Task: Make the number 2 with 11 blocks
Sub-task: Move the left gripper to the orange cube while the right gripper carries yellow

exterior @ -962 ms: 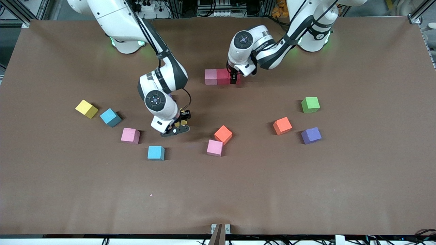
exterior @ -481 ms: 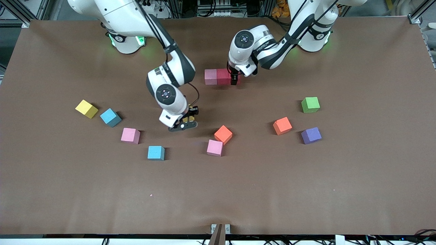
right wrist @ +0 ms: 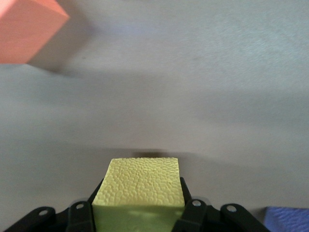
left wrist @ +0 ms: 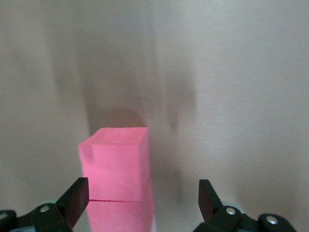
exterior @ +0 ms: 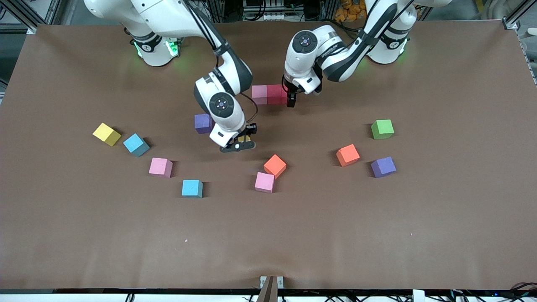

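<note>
Right hand (exterior: 240, 142) clamped on yellow block (right wrist: 139, 193), aloft over table (exterior: 419, 230); left hand (exterior: 290, 100) wide open, empty, above red block (exterior: 275, 94)

The front cam sits high, facing the two arm bases and looking down on the whole tabletop (exterior: 84, 235). The left wrist cam rides just above the left hand (left wrist: 144, 195) and looks down past its wide-apart fingers (left wrist: 76, 195) at a pink block (left wrist: 116, 162) close under it; that spot shows in the front view too. The right wrist cam is tight on the yellow block (right wrist: 137, 186) clamped in the right hand (right wrist: 140, 215), with an orange block (right wrist: 26, 29) ahead of it, also seen from the front.
</note>
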`<state>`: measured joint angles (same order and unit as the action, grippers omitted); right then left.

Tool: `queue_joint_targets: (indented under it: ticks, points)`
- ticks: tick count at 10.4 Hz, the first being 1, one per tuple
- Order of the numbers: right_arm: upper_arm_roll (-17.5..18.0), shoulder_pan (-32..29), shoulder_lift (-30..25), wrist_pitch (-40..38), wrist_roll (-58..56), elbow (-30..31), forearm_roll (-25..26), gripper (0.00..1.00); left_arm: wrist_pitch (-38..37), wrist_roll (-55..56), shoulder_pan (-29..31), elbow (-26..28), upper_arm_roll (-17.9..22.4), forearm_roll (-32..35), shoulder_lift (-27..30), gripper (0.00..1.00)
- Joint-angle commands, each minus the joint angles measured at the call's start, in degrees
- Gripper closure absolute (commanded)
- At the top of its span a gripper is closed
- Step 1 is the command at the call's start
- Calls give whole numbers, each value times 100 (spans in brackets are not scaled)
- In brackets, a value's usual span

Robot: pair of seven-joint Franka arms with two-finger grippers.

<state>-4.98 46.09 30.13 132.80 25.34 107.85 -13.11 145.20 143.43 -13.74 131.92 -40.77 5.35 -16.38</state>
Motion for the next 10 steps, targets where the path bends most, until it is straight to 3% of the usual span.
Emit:
queue_joint_targets:
  ticks: [1, 6, 10]
  points:
    - [-3, 207, -42, -79, 461, -193, -69, 61, -132, -813, 405, -122, 8, -26, 126, 0]
    - [-12, 927, 633, -88, 1489, -1080, -420, 61, -272, -3255, 1468, -394, 17, -34, -75, 0]
    - [-12, 1411, 1091, -88, 1755, -1512, -351, 61, -870, -5049, 2058, -1228, 43, -26, -646, 0]
